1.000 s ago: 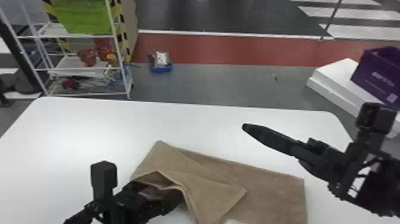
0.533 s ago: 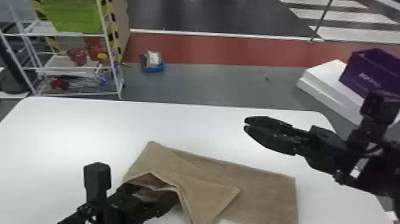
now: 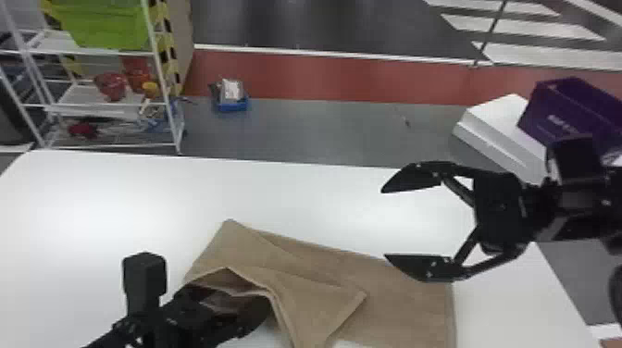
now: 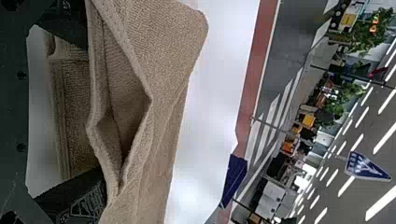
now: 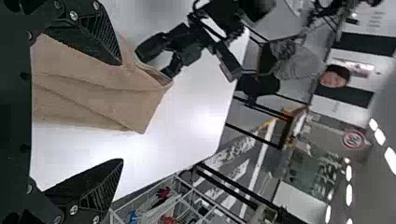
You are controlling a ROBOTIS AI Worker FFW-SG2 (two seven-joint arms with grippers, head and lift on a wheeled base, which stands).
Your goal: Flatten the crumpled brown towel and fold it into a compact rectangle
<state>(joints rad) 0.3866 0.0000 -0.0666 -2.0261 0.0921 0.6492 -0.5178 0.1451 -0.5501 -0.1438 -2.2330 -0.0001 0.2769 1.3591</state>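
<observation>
In the head view, the brown towel lies partly folded at six o'clock on the counter. The left end effector, fingers apart, is at its raised fold, seven o'clock; the right end effector is spread wide at four.

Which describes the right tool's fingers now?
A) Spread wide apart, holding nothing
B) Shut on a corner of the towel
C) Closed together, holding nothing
A: in the head view the fingers of the right tool stand well apart, with no part of the towel pinched between them.
</observation>
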